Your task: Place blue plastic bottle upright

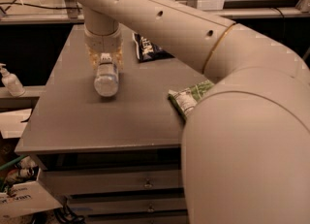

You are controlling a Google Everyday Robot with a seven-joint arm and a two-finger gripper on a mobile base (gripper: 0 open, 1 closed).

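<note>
The blue plastic bottle (106,78) is a small clear ribbed bottle. It lies tilted with its base toward the camera, over the left middle of the grey table (87,121). My gripper (103,58) hangs from the arm above the table and is shut on the bottle's upper part. The cap end is hidden between the fingers. I cannot tell if the bottle's base touches the tabletop.
A dark snack bag (149,48) lies at the back of the table. A green-and-white bag (190,98) lies at the right, partly behind my arm. A white pump dispenser (10,81) stands on a ledge to the left. Drawers (145,184) sit below the tabletop.
</note>
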